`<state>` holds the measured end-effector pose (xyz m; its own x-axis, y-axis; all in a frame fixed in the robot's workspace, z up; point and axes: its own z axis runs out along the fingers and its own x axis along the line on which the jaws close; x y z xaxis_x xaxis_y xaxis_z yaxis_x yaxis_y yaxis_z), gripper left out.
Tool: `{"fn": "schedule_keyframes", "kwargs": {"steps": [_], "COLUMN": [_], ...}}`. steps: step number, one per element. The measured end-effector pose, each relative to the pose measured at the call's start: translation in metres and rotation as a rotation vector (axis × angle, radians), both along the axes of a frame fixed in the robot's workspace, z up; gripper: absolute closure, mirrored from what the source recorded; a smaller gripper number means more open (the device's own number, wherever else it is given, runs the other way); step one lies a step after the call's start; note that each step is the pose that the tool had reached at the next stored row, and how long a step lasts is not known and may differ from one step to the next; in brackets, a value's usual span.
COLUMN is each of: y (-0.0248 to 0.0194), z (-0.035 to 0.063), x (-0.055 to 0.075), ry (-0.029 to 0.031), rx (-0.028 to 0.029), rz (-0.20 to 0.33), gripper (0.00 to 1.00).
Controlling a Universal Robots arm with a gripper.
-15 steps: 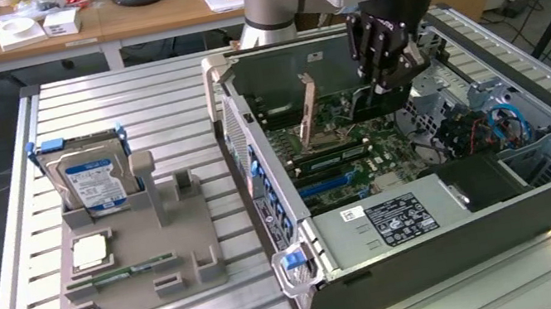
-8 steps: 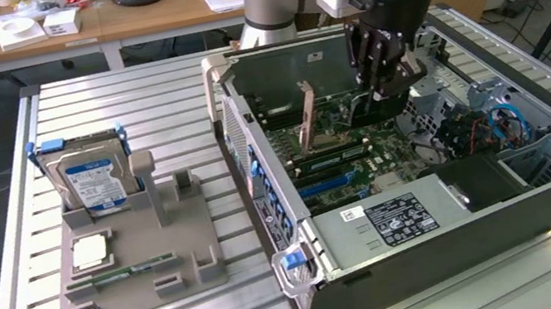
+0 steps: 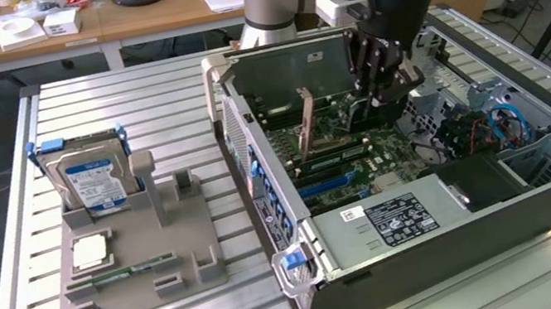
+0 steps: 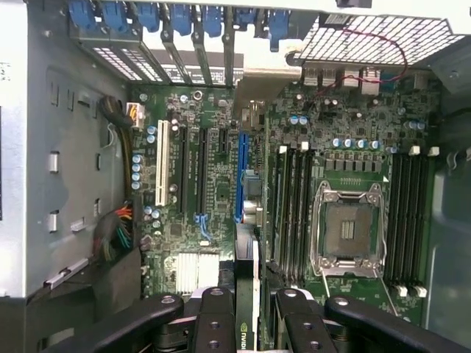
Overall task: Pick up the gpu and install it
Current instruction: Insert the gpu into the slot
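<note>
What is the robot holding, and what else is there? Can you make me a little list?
jaws: closed on the gpu, one on each flat side
gpu: held on edge over the slots of the motherboard
gpu seated in a slot: cannot tell
computer case: lying open on the table
hard drive: standing in the gray holder, toward the exterior view's left
</note>
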<state>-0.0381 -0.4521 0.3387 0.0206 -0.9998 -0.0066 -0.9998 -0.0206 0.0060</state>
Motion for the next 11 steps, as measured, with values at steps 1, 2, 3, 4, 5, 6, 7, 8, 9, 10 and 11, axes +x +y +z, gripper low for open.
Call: {"fn": "schedule_keyframes", "kwargs": {"steps": [1, 2, 3, 4, 5, 6, 7, 8, 9, 10, 11], "y": [0.0000, 0.0000, 0.0000, 0.0000, 0.0000, 0.0000, 0.0000, 0.0000, 0.0000, 0.0000, 0.0000], "z": [-0.0018, -0.0036, -0.0054, -0.0073, -0.0091, -0.0108, -0.0124, -0.0139, -0.0151, -0.0153, -0.0153], "x": [0.000, 0.000, 0.000, 0.000, -0.001, -0.001, -0.001, -0.001, -0.001, -0.001, -0.001], "ry": [0.0000, 0.0000, 0.0000, 0.0000, 0.0000, 0.0000, 0.0000, 0.0000, 0.0000, 0.0000, 0.0001], "rx": [0.0000, 0.0000, 0.0000, 0.0000, 0.0000, 0.0000, 0.0000, -0.0001, 0.0000, -0.0002, -0.0001], "rz": [0.000, 0.000, 0.000, 0.000, 0.000, 0.000, 0.000, 0.000, 0.000, 0.000, 0.000], "gripper": [0.74, 0.74, 0.74, 0.74, 0.74, 0.74, 0.74, 0.74, 0.74, 0.74, 0.74]}}
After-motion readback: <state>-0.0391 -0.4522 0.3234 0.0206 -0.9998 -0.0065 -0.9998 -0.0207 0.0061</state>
